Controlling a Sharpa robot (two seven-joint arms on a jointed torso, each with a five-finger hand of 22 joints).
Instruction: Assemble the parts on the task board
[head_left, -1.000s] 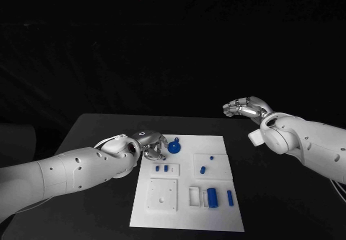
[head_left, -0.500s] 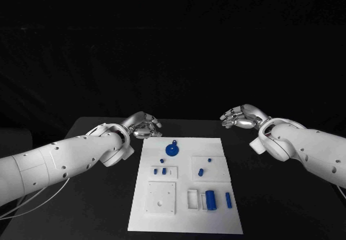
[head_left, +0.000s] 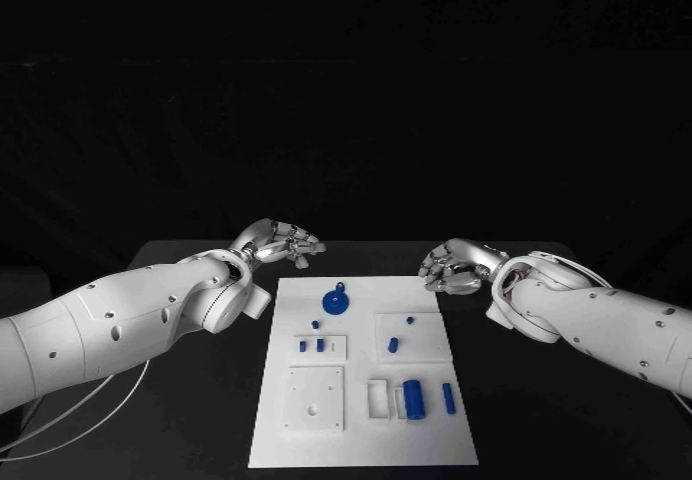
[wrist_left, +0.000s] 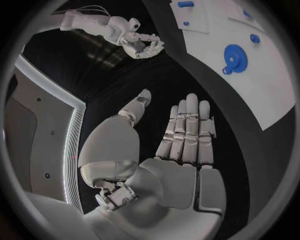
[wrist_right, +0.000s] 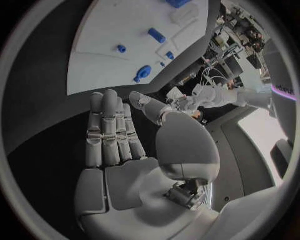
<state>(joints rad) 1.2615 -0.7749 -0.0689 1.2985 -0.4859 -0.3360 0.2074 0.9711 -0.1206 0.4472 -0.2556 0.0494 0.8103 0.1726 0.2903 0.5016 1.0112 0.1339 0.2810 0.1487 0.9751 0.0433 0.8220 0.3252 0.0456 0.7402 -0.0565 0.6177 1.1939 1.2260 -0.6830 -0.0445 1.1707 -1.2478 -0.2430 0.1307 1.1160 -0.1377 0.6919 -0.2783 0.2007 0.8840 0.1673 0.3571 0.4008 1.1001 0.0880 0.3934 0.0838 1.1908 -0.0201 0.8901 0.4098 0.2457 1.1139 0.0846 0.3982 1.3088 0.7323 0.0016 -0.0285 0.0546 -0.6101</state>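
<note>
Currently both hands are empty: left hand (head_left: 283, 243) and right hand (head_left: 456, 268) hover off the far corners of the board (head_left: 433, 440), fingers (wrist_left: 187, 127) partly curled. Pick one part first, approach from above. Round blue disc (head_left: 335, 301) lies at the board's far end; blue cylinder (head_left: 414, 398) sits beside the white trays (head_left: 381, 398) near its front edge.
</note>
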